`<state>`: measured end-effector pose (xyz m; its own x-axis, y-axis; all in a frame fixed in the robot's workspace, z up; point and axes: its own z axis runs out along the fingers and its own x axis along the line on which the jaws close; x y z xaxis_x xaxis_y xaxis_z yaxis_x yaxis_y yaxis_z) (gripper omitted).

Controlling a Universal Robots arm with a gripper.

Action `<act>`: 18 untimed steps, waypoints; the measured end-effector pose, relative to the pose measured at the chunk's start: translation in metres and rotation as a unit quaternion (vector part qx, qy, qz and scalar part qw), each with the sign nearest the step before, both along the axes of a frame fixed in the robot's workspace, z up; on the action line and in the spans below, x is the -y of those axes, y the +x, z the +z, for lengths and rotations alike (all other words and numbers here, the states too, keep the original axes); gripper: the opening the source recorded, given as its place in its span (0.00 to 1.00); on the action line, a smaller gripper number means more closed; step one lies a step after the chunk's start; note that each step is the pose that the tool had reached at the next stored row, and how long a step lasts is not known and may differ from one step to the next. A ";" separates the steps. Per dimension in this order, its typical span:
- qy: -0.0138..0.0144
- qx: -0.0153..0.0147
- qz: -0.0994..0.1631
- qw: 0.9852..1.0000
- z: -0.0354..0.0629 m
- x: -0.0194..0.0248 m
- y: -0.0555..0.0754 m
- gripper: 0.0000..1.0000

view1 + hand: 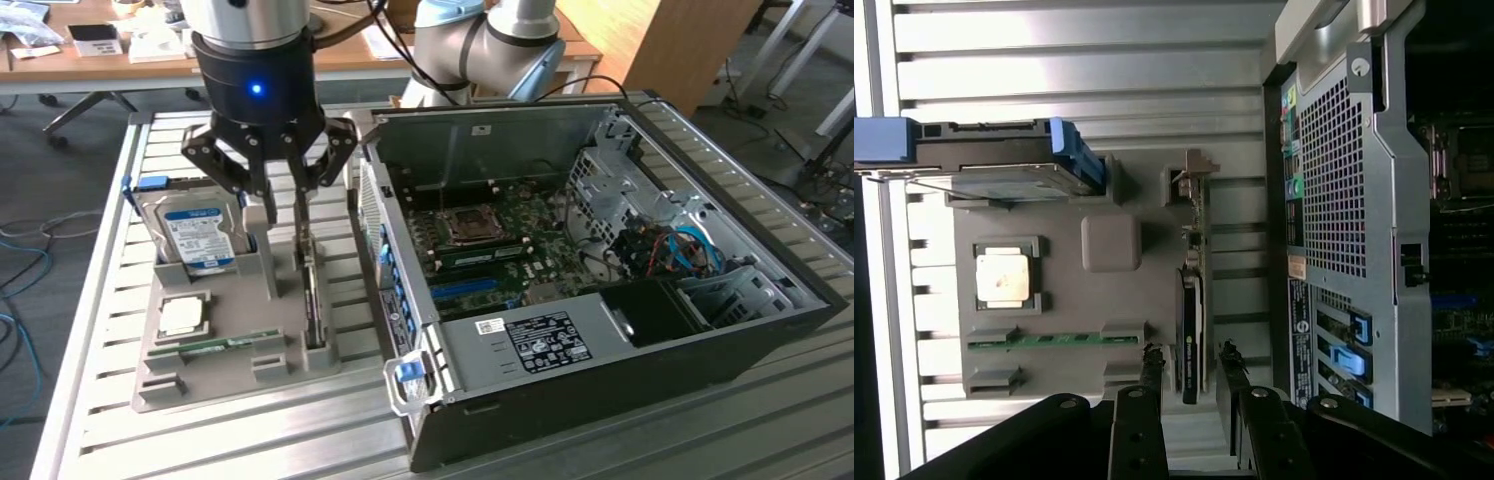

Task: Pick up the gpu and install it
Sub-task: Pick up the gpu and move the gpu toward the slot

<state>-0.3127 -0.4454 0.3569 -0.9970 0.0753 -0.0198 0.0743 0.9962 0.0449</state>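
Item 1: my gripper, black, with 2 jointed metal fingers. I am hovering over the tray with the fingers apart, 1 on each side of the gpu, and a gap is showing on both sides. My upper links are cutting off part of the wrist view.

Item 2: the gpu, a thin dark circuit card. It is standing on edge in a slot of the tray, beside the computer case. Its lower edge is sitting hidden in the slot, and its faces are hard to make out because it is showing edge-on.

Item 3: grey moulded plastic tray, matte, lying on the ribbed aluminium table.

Item 4: blue-and-white-labelled hard drive, leaning upright in the tray, its base hidden.

Item 5: square silver processor chip, lying flat.

Item 6: narrow green memory stick, lying in its groove.

Item 7: open black steel computer case, its motherboard showing and its perforated rear panel facing the tray.
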 end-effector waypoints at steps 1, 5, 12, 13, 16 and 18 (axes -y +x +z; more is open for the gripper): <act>0.000 0.000 0.000 1.000 -0.0004 0.0000 0.000 0.36; 0.000 0.000 0.000 1.000 -0.0013 0.0000 0.000 0.36; 0.000 0.000 0.000 1.000 -0.0037 0.0000 0.000 0.36; 0.000 0.000 0.000 1.000 -0.0045 0.0000 0.000 0.36; 0.000 0.000 0.000 1.000 -0.0062 0.0000 0.000 0.36; 0.000 0.000 0.000 1.000 -0.0062 0.0000 0.000 0.36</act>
